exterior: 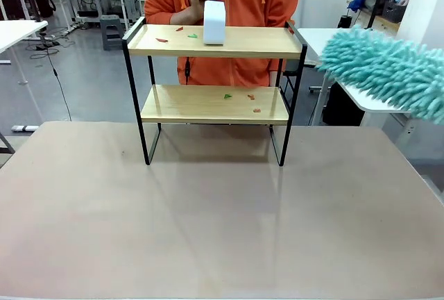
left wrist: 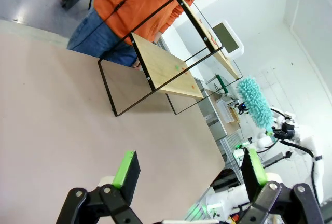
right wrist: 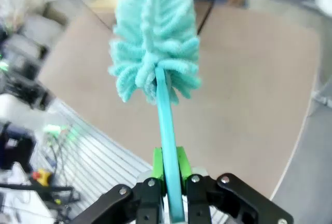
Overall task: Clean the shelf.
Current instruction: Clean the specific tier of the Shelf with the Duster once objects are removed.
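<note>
My front camera sits between my arms, on my side of the wide beige table (exterior: 222, 223). It looks straight across to the two-tier shelf of light wooden boards in a thin black metal frame (exterior: 243, 42), at middle distance. The camera on my left wrist looks along my left gripper (left wrist: 190, 169), low over this table and rolled, so the shelf appears tilted. The camera on my right wrist looks along my right gripper (right wrist: 169, 167), very near to the fluffy turquoise duster (right wrist: 155, 42), and down onto the blurred table. All three views share the table and the duster.
</note>
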{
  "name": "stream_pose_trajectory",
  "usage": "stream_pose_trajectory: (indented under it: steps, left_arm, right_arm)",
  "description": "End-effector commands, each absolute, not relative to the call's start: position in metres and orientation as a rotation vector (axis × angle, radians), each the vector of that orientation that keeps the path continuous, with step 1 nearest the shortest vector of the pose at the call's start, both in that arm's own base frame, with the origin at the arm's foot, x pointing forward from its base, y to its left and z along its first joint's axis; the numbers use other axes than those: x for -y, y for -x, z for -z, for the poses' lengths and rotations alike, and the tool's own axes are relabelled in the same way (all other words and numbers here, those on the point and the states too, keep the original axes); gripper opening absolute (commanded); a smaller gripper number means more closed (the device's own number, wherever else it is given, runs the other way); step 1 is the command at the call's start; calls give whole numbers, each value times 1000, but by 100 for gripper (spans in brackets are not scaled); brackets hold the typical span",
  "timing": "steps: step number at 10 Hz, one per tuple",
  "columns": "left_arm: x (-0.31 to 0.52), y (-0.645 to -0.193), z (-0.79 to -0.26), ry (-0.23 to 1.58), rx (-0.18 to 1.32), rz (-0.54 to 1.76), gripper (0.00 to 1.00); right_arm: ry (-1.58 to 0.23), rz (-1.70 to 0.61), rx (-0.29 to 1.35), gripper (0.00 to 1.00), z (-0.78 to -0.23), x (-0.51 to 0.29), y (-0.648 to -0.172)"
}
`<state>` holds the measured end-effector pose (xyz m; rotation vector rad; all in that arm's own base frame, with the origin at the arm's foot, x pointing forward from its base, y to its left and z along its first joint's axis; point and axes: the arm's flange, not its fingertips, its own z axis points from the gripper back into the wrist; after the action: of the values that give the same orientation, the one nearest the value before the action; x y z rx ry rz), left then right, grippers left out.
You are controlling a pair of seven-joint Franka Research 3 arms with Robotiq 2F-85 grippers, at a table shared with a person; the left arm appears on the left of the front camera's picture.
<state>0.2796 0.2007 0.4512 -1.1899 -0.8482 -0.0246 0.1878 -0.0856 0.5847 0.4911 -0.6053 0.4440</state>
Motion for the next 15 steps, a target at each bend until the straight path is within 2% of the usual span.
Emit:
stream_pose_trajectory:
  steps: [1, 3, 5, 6, 9, 14, 15]
  left_arm:
    - [-198, -280, -451, 1197, 877, 40, 100]
    - [-198, -280, -451, 1197, 877, 40, 100]
    - [-198, -280, -451, 1197, 877, 40, 100]
    - [-198, -280, -451, 1197, 877, 40, 100]
    - [-198, -280, -451, 1197, 877, 40, 100]
    - [-198, -280, -451, 1197, 877, 40, 100]
    - [-198, -280, -451, 1197, 877, 40, 100]
  right_arm:
    - [-376, -694, 584, 13, -593, 49, -168]
    - [-336, -839, 520, 13, -584, 0, -176]
    - [-305, -798, 538, 13, -569, -38, -197]
    - [-338, -825, 497, 13, -596, -10, -167]
    - [-304, -852, 484, 13, -593, -42, -191]
    - [-167, -545, 539, 13, -559, -104, -268]
    - [-192, -482, 549, 13, -554, -111, -278]
